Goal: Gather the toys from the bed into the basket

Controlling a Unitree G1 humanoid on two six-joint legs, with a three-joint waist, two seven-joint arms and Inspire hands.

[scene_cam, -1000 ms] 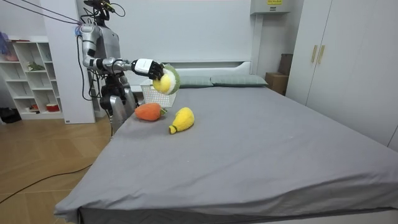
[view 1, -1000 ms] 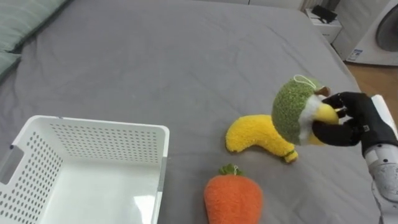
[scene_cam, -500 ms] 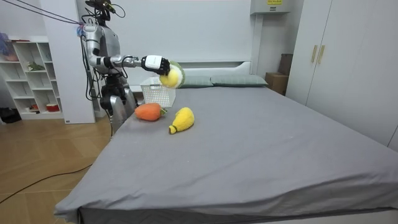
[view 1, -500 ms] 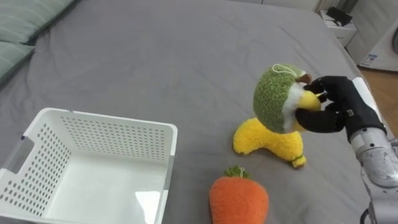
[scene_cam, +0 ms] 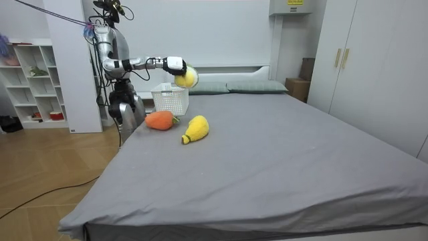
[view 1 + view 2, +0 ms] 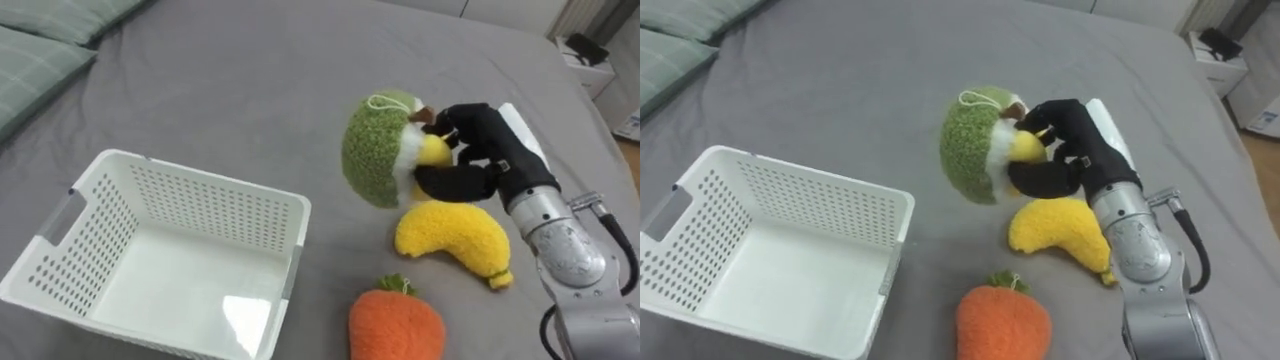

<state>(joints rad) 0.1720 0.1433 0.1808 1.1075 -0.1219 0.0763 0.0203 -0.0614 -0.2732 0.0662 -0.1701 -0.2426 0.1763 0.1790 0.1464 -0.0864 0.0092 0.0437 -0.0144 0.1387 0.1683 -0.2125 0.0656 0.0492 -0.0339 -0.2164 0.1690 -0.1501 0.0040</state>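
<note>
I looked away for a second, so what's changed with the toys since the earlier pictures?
The right hand, shut on the green and yellow plush toy, has carried it higher and toward the robot's left, nearer the white basket. The yellow plush and the carrot plush lie on the bed as before, and the basket has not moved.

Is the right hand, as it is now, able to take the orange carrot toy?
Probably not: the right hand is full, holding the green plush toy, though the carrot toy lies uncovered nearby.
</note>
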